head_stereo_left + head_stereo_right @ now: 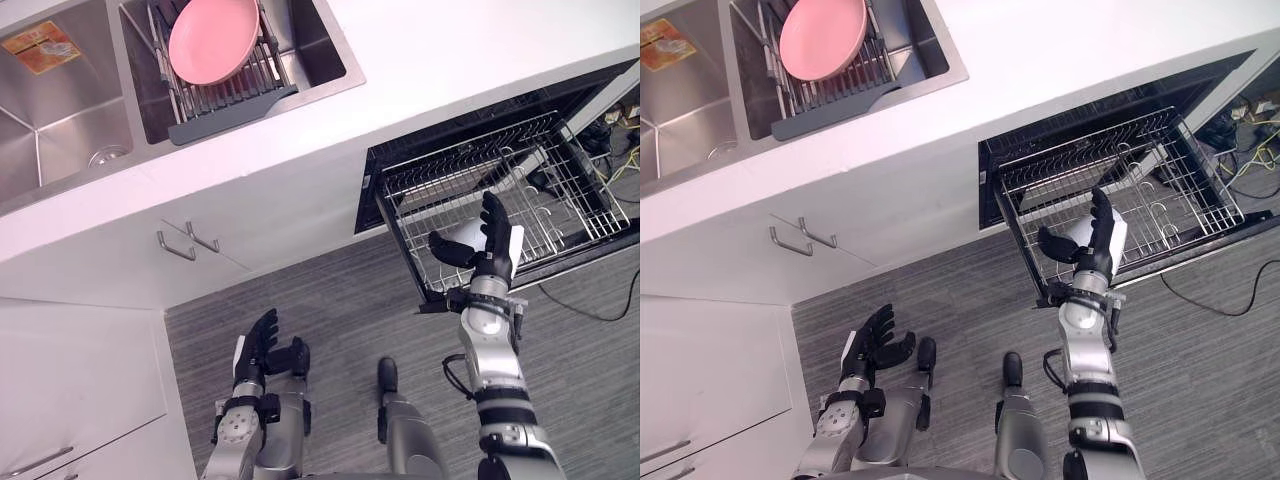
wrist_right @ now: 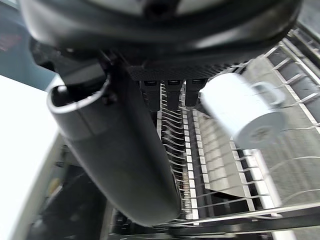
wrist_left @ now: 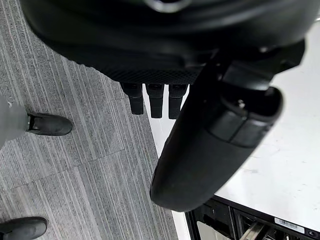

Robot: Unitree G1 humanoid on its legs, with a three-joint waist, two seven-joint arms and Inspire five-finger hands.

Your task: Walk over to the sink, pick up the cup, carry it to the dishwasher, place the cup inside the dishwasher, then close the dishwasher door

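A white cylindrical cup point(image 2: 243, 116) with a loop handle lies tilted above the grey wire dishwasher rack point(image 1: 560, 170), just beside the right hand point(image 1: 497, 250), whose fingers are straight. The left hand point(image 1: 262, 350) is spread.

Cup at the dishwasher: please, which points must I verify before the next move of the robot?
1. Dishwasher rack pulled out: ok.
2. Cup above the rack: ok.
3. Right robot hand fingers straight, not curled round the cup: ok.
4. Cup resting steady on the rack: cannot tell.
5. Left robot hand low, open, away from the rack: ok.
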